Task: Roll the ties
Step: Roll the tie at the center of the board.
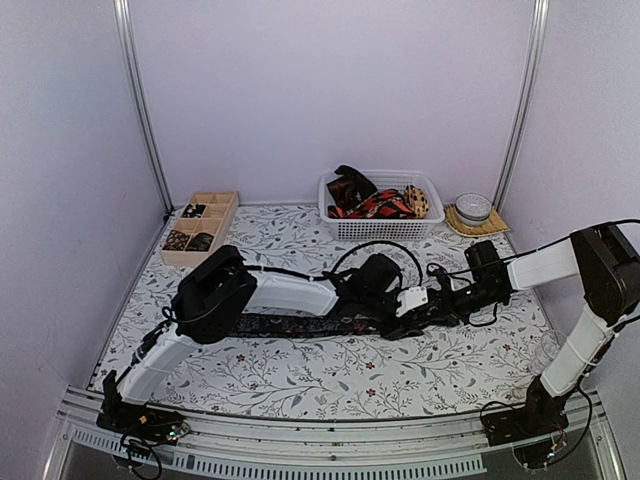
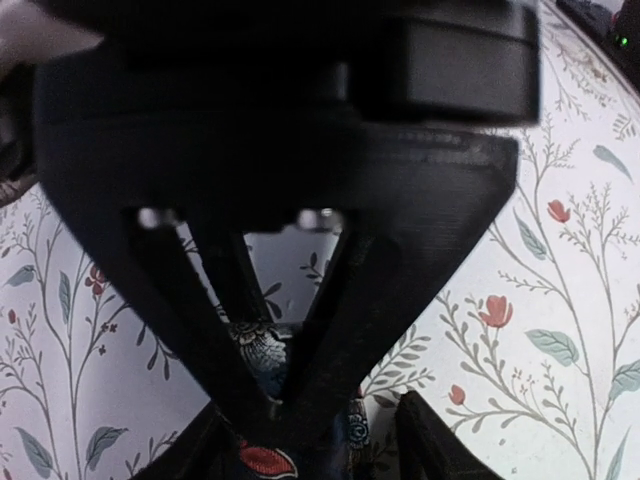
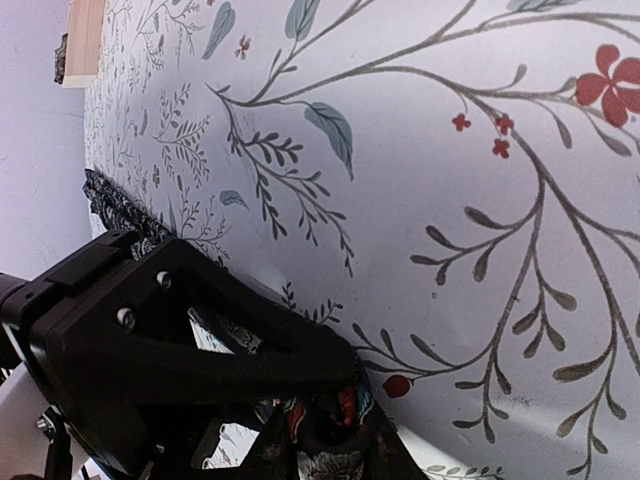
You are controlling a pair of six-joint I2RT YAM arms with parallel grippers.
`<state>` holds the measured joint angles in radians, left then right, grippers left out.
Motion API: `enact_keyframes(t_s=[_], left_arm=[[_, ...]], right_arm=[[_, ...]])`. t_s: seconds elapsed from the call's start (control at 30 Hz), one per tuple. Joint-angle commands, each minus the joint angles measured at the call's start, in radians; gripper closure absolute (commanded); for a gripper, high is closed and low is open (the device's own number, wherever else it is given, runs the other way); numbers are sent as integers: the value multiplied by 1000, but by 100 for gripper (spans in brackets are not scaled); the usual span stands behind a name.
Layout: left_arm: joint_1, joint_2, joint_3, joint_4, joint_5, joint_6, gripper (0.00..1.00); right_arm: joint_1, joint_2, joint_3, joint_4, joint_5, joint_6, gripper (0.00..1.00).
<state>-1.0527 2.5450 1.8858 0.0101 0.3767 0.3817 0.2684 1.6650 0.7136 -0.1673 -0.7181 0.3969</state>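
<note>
A dark floral tie (image 1: 290, 325) lies flat across the middle of the table, running left to right. Both grippers meet at its right end. My left gripper (image 1: 390, 320) is closing on the tie; in the left wrist view its fingers close in a V (image 2: 275, 410) with the floral fabric (image 2: 262, 350) between them. My right gripper (image 1: 424, 317) comes in from the right and is partly open around the same end, where the fabric bunches into a small fold (image 3: 345, 405) between its fingers (image 3: 340, 445). The flat stretch of the tie (image 3: 115, 210) runs away behind the left gripper's body (image 3: 200, 330).
A white mesh basket (image 1: 345, 230) at the back centre holds several loose ties (image 1: 375, 200). A wooden compartment tray (image 1: 222, 200) at the back left holds rolled ties (image 1: 190, 240). A small bowl on a mat (image 1: 473, 208) stands to the right of the basket.
</note>
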Motion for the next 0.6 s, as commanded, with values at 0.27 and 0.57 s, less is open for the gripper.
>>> enact_keyframes(t_s=[0.27, 0.57], left_arm=[[-30, 34, 17, -101, -117, 49, 66], [-29, 31, 17, -62, -195, -11, 66]], right_arm=[[6, -45, 22, -8, -14, -12, 73], [7, -56, -9, 14, -24, -21, 65]])
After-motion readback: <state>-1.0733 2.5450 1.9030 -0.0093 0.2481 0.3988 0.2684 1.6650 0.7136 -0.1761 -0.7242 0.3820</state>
